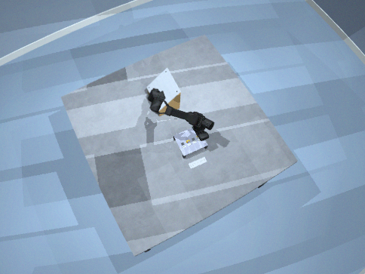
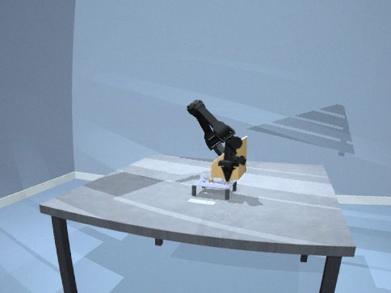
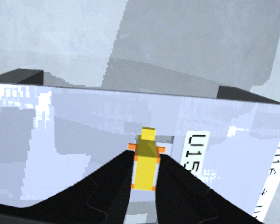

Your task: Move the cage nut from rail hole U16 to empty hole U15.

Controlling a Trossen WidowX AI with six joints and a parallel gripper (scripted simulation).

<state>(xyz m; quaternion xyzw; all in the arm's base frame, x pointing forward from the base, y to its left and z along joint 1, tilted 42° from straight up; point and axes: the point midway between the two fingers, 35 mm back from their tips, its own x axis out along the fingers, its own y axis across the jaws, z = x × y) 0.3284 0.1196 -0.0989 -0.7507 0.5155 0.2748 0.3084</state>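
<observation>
- Gripper: the black parallel-jaw gripper (image 1: 198, 137) (image 2: 228, 181) (image 3: 145, 161) points downward, its two tapering fingers clenched on a small nut.
- Grasped part: the yellow cage nut with orange side wings (image 3: 146, 167) lies between the fingertips, at the U15 position. The wrist view shows a wing projecting on either side, above the plate's upper face; its seating depth cannot be determined.
- Hole: part of the square opening U15 (image 3: 168, 141) is visible to the right of the nut, beside the white printed U15 label (image 3: 195, 152).
- Second nut: another yellow nut (image 1: 188, 141) (image 2: 211, 180) sits on the plate, apart from the gripper.
- Support: the pale lavender flat rail plate (image 1: 195, 149) (image 2: 202, 185) (image 3: 75, 125) stands on short black legs on the grey rectangular table (image 1: 211, 185) (image 2: 121, 218).
- Surroundings: a white rectangular strip (image 1: 197, 162) (image 2: 202, 202) lies near the plate; an upright white-and-tan panel (image 1: 166, 83) (image 2: 242, 157) stands behind it in the exterior view.
</observation>
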